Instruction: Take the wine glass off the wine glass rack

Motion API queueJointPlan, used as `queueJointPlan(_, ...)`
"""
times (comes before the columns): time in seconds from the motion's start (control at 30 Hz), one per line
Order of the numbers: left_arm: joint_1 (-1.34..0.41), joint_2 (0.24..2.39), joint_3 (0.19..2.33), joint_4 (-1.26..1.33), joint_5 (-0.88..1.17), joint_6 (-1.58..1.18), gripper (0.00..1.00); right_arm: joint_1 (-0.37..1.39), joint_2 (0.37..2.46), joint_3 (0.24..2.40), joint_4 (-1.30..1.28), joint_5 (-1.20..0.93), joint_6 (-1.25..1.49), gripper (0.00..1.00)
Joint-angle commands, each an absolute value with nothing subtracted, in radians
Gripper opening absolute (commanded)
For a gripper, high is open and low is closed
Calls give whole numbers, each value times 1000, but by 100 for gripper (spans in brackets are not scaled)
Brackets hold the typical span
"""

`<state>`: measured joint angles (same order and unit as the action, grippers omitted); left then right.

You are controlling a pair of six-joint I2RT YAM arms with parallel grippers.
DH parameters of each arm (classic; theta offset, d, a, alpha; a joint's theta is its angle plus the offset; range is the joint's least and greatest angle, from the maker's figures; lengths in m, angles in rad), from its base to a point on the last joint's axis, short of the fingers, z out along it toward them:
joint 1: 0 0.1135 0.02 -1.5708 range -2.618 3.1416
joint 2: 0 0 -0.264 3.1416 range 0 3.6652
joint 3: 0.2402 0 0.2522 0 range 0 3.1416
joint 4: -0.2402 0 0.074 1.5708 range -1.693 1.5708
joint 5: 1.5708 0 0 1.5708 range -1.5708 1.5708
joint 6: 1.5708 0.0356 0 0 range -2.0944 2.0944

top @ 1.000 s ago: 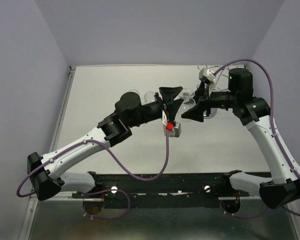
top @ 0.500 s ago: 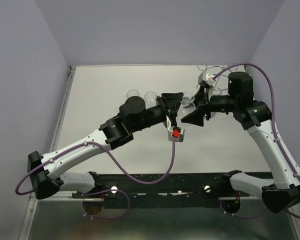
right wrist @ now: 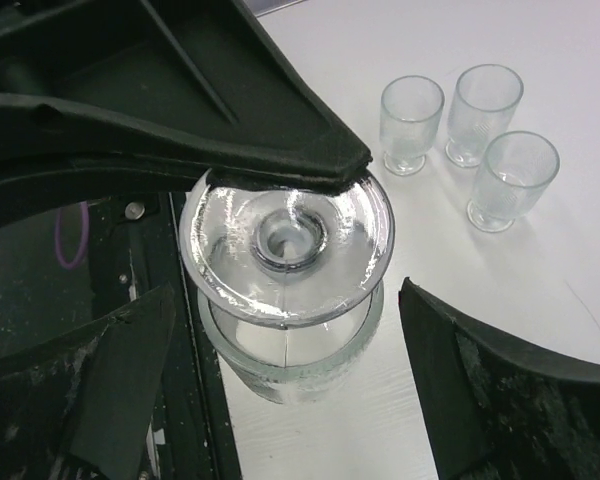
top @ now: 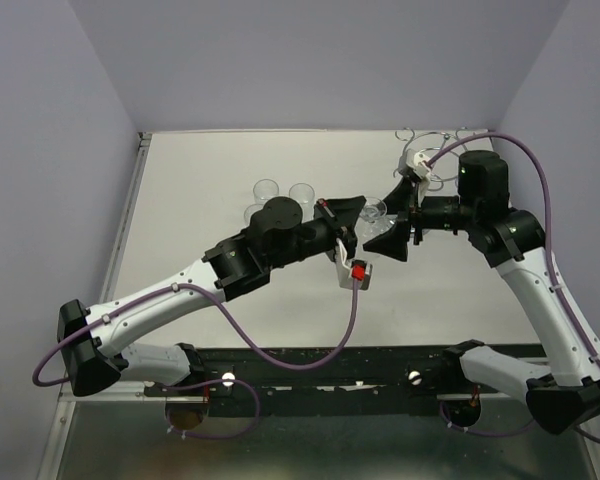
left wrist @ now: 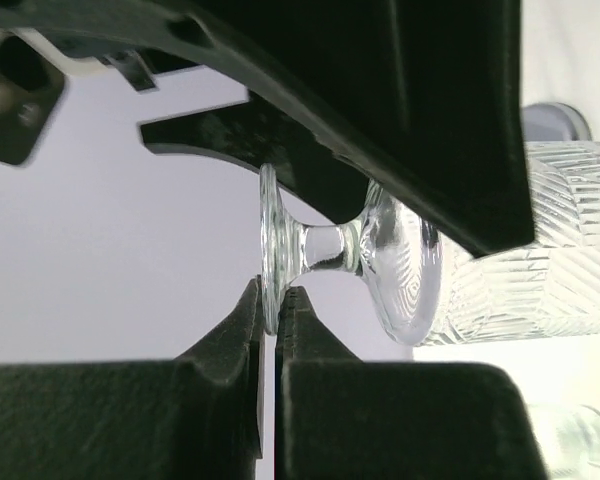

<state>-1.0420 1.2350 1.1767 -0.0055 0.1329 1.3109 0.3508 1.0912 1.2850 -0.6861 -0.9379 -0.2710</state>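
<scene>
The wine glass (left wrist: 400, 250) is clear and patterned and hangs upside down in mid-air between my two grippers, well above the table. My left gripper (left wrist: 273, 297) is shut on the rim of its round foot (right wrist: 285, 245); from above, that gripper (top: 355, 212) is just left of the glass (top: 376, 209). My right gripper (right wrist: 290, 375) is open, its fingers (right wrist: 120, 385) wide on either side of the glass and touching nothing. Seen from above, the right gripper (top: 392, 215) faces the left one. The wine glass rack (top: 432, 137) shows only as chrome loops behind the right arm.
Three small clear glasses (top: 267, 188) stand upright together on the white table (top: 200, 180), left of the grippers; the right wrist view also shows them (right wrist: 483, 100). The walls close in on three sides. The black rail (top: 330, 360) runs along the near edge.
My left gripper has come down and closed on the glass's foot. My right gripper has opened wider, letting go of the glass.
</scene>
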Motion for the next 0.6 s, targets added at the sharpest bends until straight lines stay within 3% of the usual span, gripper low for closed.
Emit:
queueJointPlan(0.0, -1046, 1198, 1172, -34, 55, 1168, 0, 357, 1066, 1301, -649, -885, -250, 100)
queueJointPlan(0.27, -967, 1088, 1065, -221, 40, 544, 0, 359, 1016, 1267, -586, -701, -405, 100)
queueJointPlan(0.37, -893, 1045, 997, -279, 212, 324, 0, 360, 973, 1201, -522, -592, -546, 98)
queueJointPlan(0.4, -815, 1025, 923, -290, 367, 207, 0, 370, 913, 1112, -459, -580, -687, 97)
queueJointPlan(0.57, -687, 1075, 868, -214, 543, -67, 0, 442, 804, 958, -440, -555, -968, 94)
